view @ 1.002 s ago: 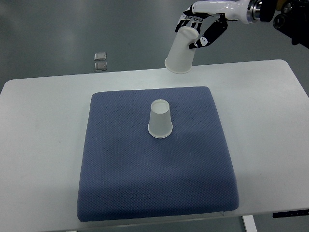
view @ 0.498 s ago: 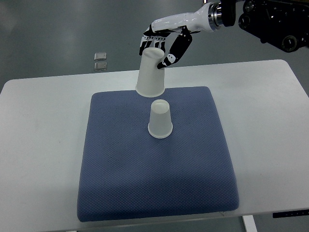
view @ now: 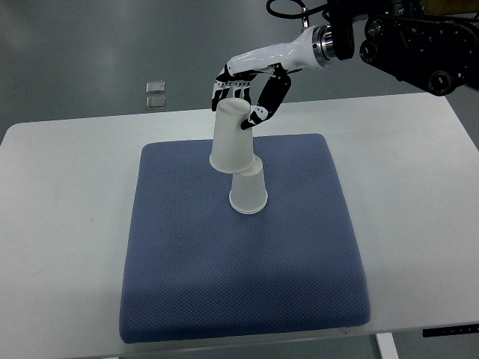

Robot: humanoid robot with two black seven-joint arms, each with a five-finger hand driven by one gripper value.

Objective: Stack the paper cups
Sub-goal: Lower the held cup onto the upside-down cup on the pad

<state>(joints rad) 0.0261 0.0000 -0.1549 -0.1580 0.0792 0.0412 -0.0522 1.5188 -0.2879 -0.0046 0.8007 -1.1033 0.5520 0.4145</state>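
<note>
Since the frame one second back, right arm [view: 389,45] swings in from beyond the table's far edge toward the standing cup, and the held cup travels with it: first out past the table's far edge, then over the pad's far edge, now partly overlapping the standing cup's top in this view.

Table [view: 419,187]: white, carries the pad. Pad [view: 239,269]: blue, square, unmoved; standing cup sits near its middle, slightly toward the far side.

Right hand [view: 251,90]: fingers wrapped around the held cup's closed end, thumb on the side facing the arm. Grip looks firm. Left arm not visible.

Held cup [view: 230,140]: mouth down, tilted a little, rim hanging to the left of and above the standing cup. Whether the rims touch cannot be told from this angle.

Standing cup [view: 248,193]: inverted on the pad, same spot in all three frames, upper part now hidden behind the held cup.

Two small metal squares [view: 156,95] on the floor beyond the table, unchanged.

Judgement: approach nearly finished; held cup sits off-centre to the left, so it probably needs a shift right and levelling before lowering. Risk: rim clips the standing cup and tips it.
</note>
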